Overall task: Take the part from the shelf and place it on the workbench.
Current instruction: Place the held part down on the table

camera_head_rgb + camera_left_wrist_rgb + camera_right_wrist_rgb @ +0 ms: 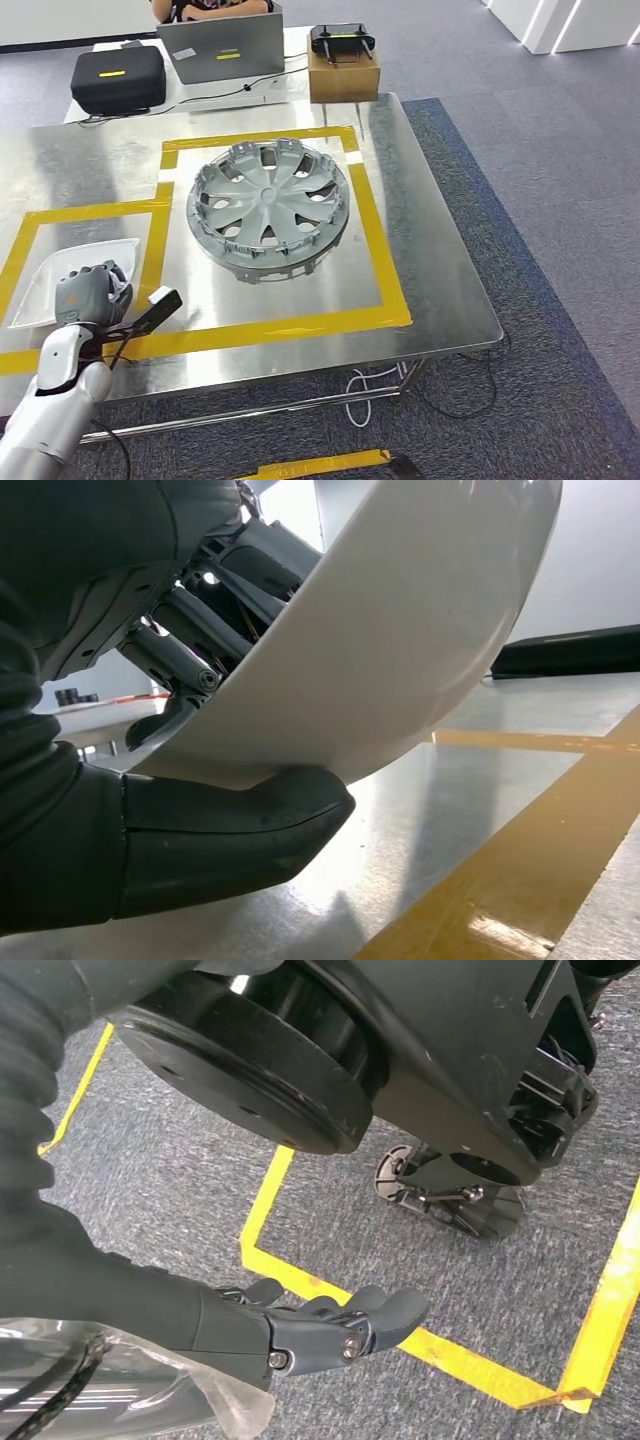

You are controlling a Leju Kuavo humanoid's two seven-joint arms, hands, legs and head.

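From the head view, the left hand [92, 296] is gripping the white part [75, 276] on the steel workbench [430, 250], beside the hubcap [268, 208]. Left wrist: thumb [234, 830] is pressing beneath the part [392, 650]. Right wrist: the right hand [332, 1325] is hanging empty, fingers loosely extended, over taped carpet [189, 1190].

One metal workbench [423, 250], marked with two yellow-taped rectangles [377, 260]. One grey wheel cover [268, 208] inside the larger rectangle. One white part [45, 285] in the smaller, gripped by one left hand [90, 295]; seen close in the left wrist view as one white curved shell [407, 640]. One right hand [332, 1325] hanging over grey carpet [189, 1190]. Behind: one black case [118, 78], one laptop [221, 48], one cardboard box [343, 75] topped by one black controller [342, 40], one seated person [211, 8].
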